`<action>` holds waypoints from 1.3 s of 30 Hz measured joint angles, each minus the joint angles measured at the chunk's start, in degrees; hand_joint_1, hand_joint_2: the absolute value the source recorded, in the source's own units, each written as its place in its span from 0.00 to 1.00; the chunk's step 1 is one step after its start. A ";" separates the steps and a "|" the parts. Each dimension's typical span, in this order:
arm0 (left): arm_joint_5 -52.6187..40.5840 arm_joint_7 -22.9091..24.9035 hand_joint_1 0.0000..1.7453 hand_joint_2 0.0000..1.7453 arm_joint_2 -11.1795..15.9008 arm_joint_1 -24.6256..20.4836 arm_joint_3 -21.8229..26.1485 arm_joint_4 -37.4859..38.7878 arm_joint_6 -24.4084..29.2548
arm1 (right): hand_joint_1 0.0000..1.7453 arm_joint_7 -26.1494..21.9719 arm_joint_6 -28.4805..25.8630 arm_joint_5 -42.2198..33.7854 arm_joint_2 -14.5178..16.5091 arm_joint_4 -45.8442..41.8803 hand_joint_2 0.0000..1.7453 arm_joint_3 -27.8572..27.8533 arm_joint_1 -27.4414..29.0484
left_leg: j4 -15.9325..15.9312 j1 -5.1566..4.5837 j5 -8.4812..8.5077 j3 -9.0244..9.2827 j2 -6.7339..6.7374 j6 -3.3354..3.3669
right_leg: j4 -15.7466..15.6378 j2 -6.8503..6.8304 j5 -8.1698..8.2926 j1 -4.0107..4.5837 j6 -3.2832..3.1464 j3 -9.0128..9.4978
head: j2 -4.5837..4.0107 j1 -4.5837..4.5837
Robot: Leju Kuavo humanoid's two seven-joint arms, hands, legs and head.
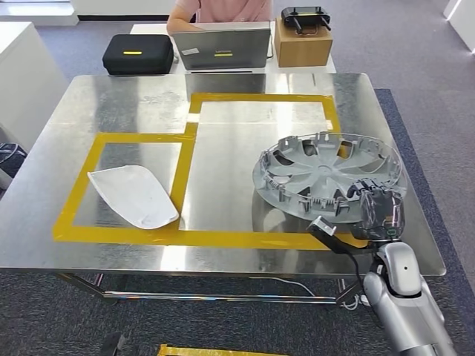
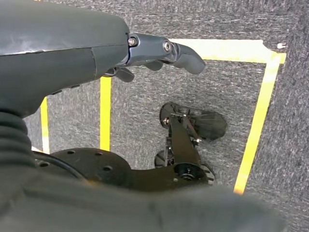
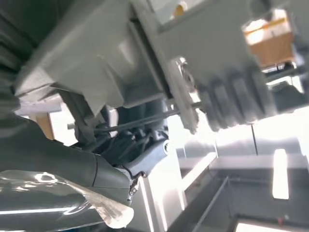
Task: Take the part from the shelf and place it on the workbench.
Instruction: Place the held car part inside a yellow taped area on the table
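A grey wheel cover [image 1: 327, 167] lies tilted over the right side of the steel workbench [image 1: 224, 170], its near right rim raised. My right hand [image 1: 381, 211] grips that raised rim from below. Whether the cover's left edge touches the bench I cannot tell. In the right wrist view the cover's ribbed underside [image 3: 218, 43] is close above the right hand [image 3: 142, 154]. My left hand [image 2: 164, 50] hangs over the carpet, thumb stretched out, holding nothing.
A white curved panel [image 1: 134, 194] lies in the left yellow-taped box. Along the far edge are a black case [image 1: 137, 53], a laptop [image 1: 221, 48] and a cardboard box [image 1: 302, 44]. A person [image 1: 221, 11] sits behind them. Yellow tape [image 2: 257, 116] marks the floor.
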 joint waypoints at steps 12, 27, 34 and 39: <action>-0.68 -1.04 0.00 0.00 1.80 1.48 1.46 0.00 -2.01 | 0.00 4.64 35.77 -28.35 -1.18 2.66 0.00 3.85 -12.96 | 0.01 0.01 0.04 0.03 0.18 0.02 | 0.02 0.20 0.12 0.01 -0.05 -0.06 | -0.01 -0.02; 1.43 1.20 0.00 0.00 3.82 2.04 4.38 0.08 -1.62 | 0.00 8.51 46.89 -53.65 -3.12 1.30 1.00 12.19 -24.95 | 0.09 0.01 0.09 -0.11 0.22 0.03 | 0.02 0.20 0.21 0.01 0.01 -0.16 | 0.00 -0.02; 2.31 3.38 0.00 0.00 5.58 2.26 6.19 0.42 -0.90 | 0.00 10.51 35.86 -41.25 -5.83 -4.37 1.00 21.58 -31.32 | 0.10 0.02 0.10 -0.13 0.23 0.02 | 0.03 0.19 0.20 0.03 0.00 -0.16 | -0.01 -0.01; 0.66 1.74 0.00 0.00 5.35 2.35 6.17 0.44 -2.16 | 0.00 14.74 19.33 0.30 -7.34 -9.93 1.00 26.71 -27.41 | 0.13 0.00 0.03 -0.14 0.23 0.06 | 0.02 0.22 0.19 0.03 0.00 -0.14 | -0.01 0.01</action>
